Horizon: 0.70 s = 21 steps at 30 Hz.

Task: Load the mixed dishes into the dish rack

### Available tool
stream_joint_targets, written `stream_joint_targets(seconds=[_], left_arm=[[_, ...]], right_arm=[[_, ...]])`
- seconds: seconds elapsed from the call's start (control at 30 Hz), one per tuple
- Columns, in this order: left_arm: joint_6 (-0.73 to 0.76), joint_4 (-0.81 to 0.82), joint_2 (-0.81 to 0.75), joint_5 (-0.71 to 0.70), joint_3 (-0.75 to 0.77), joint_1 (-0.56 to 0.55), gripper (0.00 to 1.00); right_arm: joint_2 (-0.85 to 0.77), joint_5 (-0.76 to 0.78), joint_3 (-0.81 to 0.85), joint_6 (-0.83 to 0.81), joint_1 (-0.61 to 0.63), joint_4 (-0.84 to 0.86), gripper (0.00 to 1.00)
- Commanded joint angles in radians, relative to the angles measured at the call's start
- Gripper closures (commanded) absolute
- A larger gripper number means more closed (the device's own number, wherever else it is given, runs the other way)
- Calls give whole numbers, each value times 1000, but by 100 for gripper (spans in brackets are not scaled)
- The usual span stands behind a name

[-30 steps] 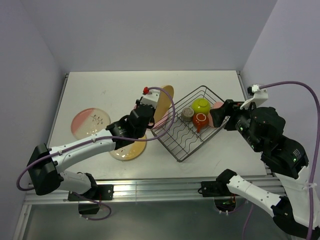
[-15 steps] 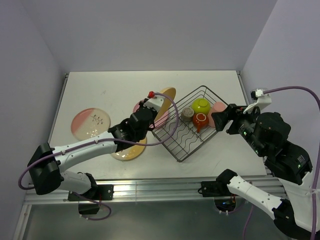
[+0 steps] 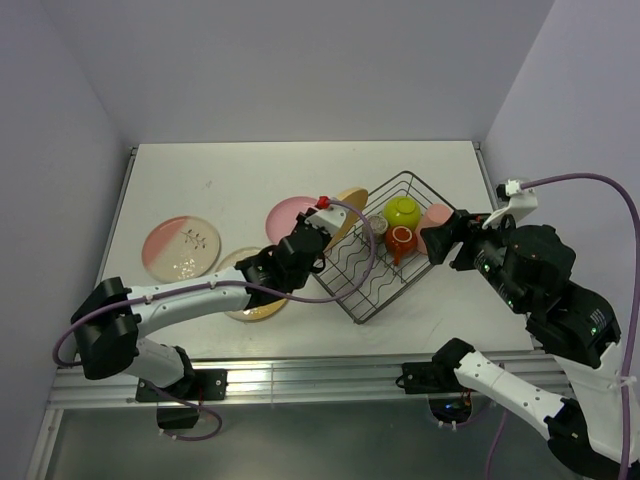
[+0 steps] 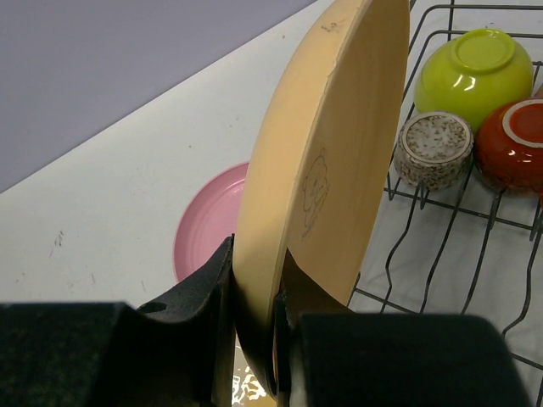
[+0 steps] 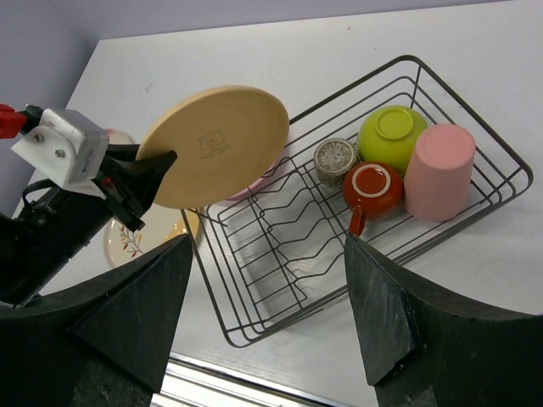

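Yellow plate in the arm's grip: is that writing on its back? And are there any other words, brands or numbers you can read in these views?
Cream-yellow plate, on its back: a small stamped mark, seemingly a drawn outline rather than letters; too faint and small to read.
Everything else in view: no words, labels or numbers can be read.

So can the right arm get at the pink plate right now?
Probably not. The pink plate lies on the far side of the dish rack, and the left gripper, holding the cream-yellow plate on edge, hangs between. The right gripper is open across the rack.
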Motion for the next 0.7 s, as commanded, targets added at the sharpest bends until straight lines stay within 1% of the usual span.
stream_joint_targets(seconds=[0.0, 0.3, 0.67], left_arm=[[14, 40, 7, -40, 36, -5, 100], [-7, 6, 76, -65, 79, -9, 100], [-49, -71, 205, -172, 177, -42, 100]], right_arm=[[-15, 0, -2, -10, -5, 7, 21], [-26, 6, -15, -11, -3, 6, 20], [-26, 6, -19, -13, -5, 3, 20]])
